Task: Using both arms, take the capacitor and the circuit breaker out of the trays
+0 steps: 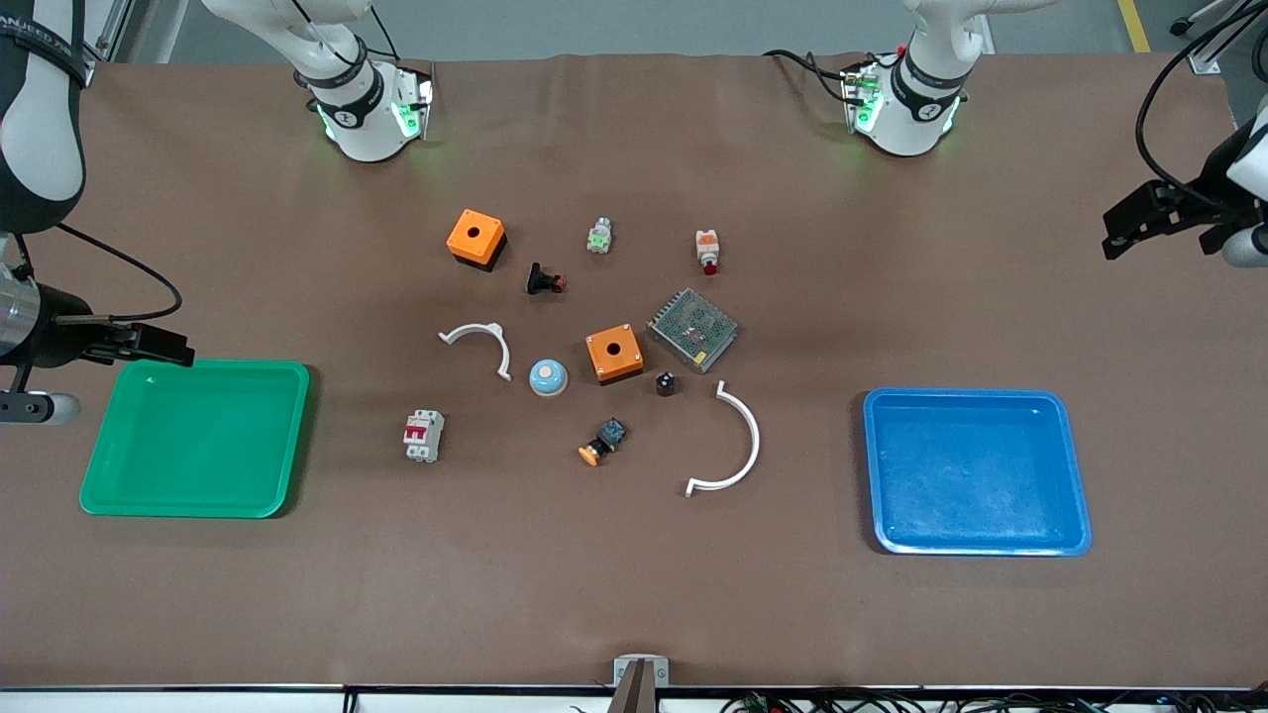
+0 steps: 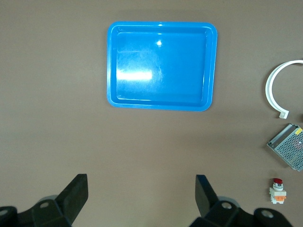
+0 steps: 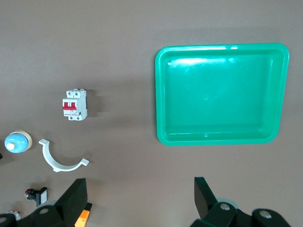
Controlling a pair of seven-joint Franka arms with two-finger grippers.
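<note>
The capacitor (image 1: 667, 383), a tiny black cylinder with a pale top, stands mid-table beside an orange box (image 1: 614, 354). It does not show in either wrist view. The breaker (image 1: 423, 436), white-grey with red levers, lies between the cluster of parts and the green tray (image 1: 287, 436); it also shows in the right wrist view (image 3: 75, 104). My right gripper (image 1: 163, 345) hangs open and empty over the table by the green tray (image 3: 163, 94), as the right wrist view (image 3: 139, 194) shows. My left gripper (image 1: 1139, 223) hangs open and empty over the table near the blue tray (image 1: 882, 465), as the left wrist view (image 2: 141, 189) shows.
Around the capacitor lie a mesh power supply (image 1: 693, 329), a blue dome (image 1: 548, 376), a black-blue switch with orange cap (image 1: 602, 443) and two white arcs (image 1: 480, 342) (image 1: 733, 446). Farther off are a second orange box (image 1: 475, 238), a black stemmed button (image 1: 545, 281) and a white-orange push-button (image 1: 707, 251).
</note>
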